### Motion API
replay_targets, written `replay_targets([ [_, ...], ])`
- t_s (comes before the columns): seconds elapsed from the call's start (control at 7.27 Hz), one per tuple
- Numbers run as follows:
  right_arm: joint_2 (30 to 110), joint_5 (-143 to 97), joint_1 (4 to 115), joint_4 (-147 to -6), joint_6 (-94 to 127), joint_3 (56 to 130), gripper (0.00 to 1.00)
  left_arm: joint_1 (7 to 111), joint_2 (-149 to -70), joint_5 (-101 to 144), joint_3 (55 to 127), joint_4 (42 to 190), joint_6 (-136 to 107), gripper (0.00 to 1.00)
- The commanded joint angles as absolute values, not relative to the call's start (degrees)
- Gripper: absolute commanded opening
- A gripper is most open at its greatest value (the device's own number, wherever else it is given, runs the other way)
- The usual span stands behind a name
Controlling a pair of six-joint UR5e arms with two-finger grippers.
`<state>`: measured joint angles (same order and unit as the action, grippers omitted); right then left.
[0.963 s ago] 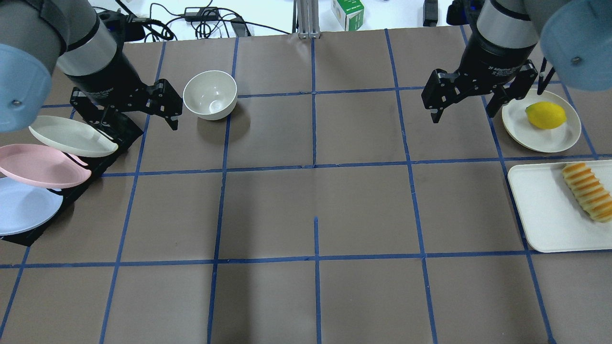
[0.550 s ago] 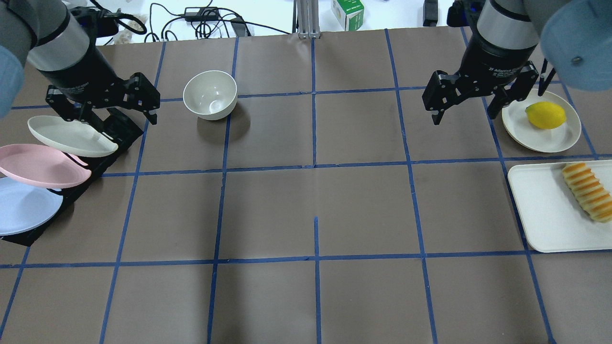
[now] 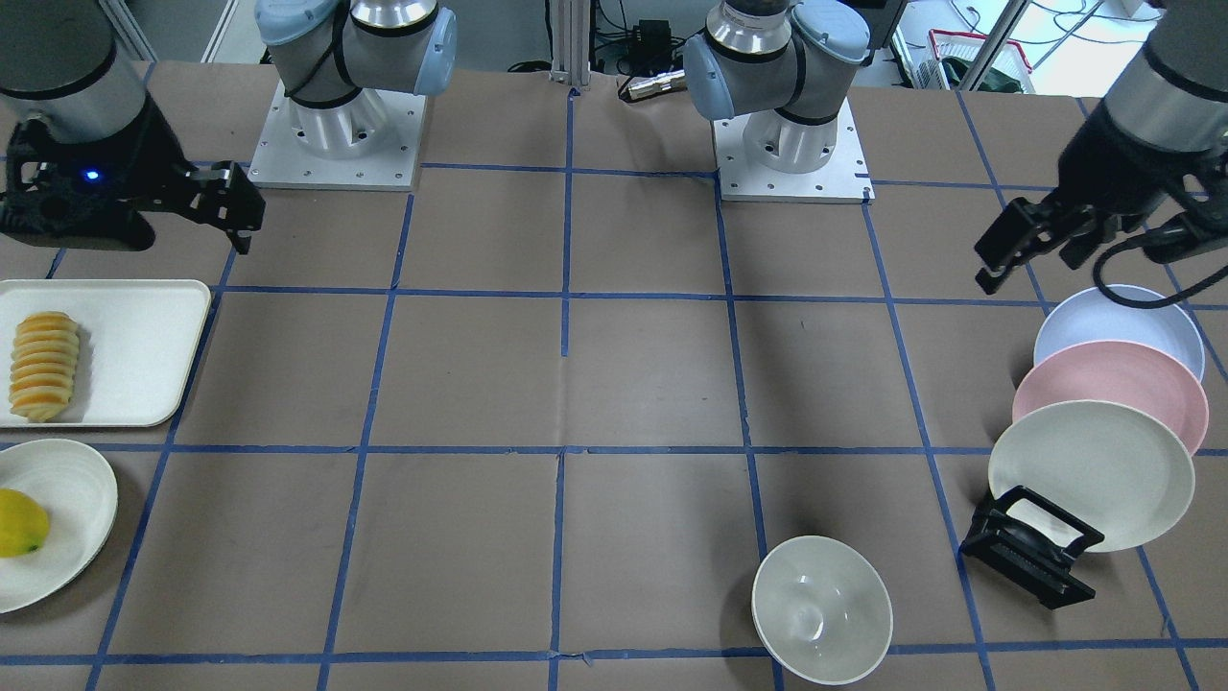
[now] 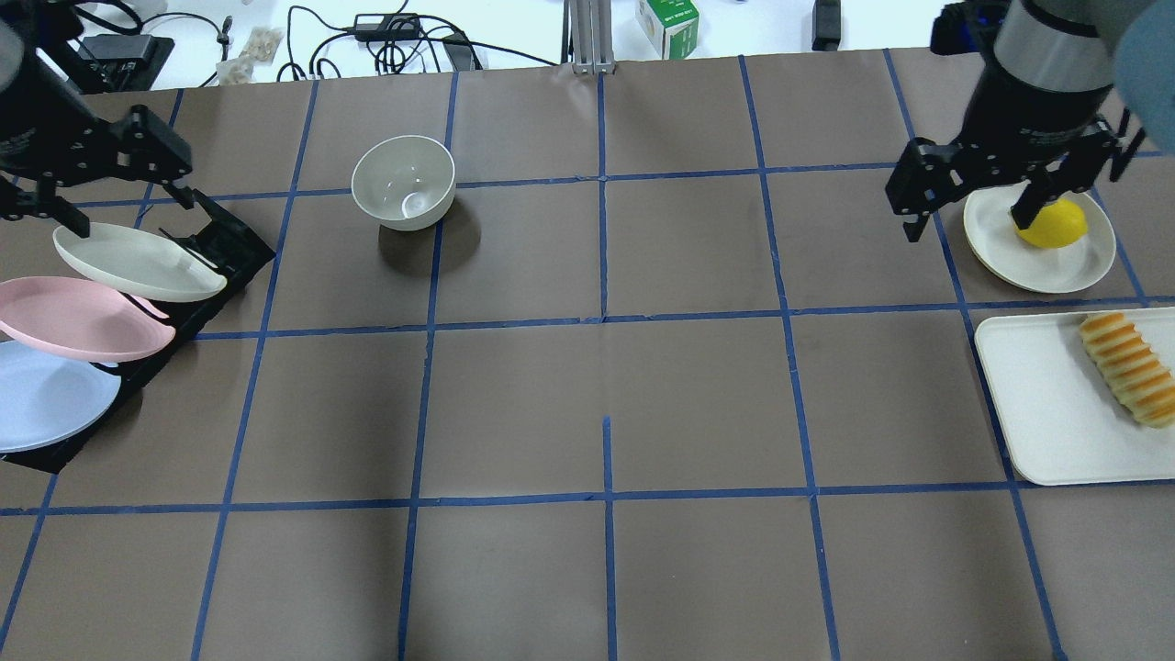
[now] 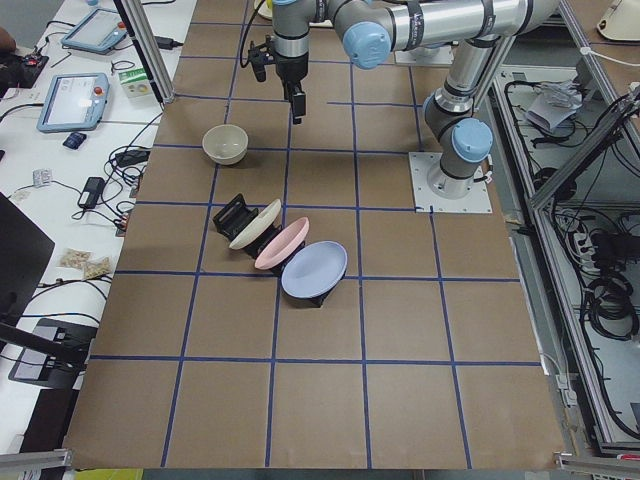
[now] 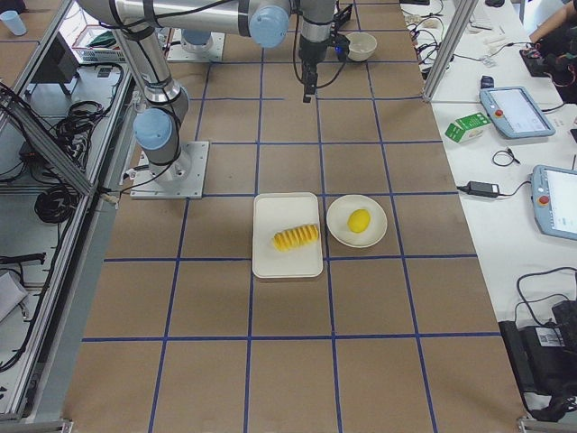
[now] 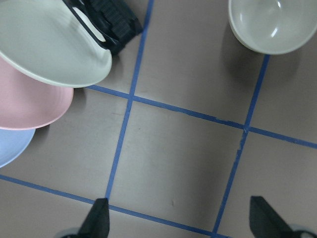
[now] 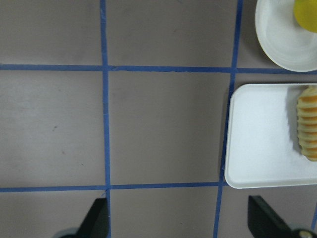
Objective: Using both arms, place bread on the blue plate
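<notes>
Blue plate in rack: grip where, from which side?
Pinch the blue plate by its robot-side rim, left gripper coming from above. It leans in the rack as the end plate; the pink plate overlaps its far edge.

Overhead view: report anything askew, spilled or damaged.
Nothing stands out. The blue plate, pink plate and cream plate lean in their black rack; the bread lies whole on its tray; the bowl stands upright.

Bread (image 4: 1127, 367) on tray (image 4: 1037, 413) at right, lemon (image 4: 1056, 225) beyond — plate rack (image 4: 225, 243) far left
</notes>
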<state>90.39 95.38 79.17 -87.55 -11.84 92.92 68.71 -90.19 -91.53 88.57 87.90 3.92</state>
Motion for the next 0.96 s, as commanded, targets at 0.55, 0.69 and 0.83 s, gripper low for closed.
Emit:
replay_targets([
  [0.55,86.43,94.13,50.29,-116.67,-48.20,114.51,1.00,38.79,-98.77,-87.72,86.58,83.67,36.63,1.00],
  [0.69,81.70,94.13,48.19,-118.55,-54.17,114.61,1.00,37.19,-100.88,-87.45,86.31,82.37,38.13,1.00],
  [0.83,78.08,93.52,45.73,-119.26,-55.27,114.44,1.00,35.70,-102.90,-85.10,86.13,81.40,38.58,1.00],
])
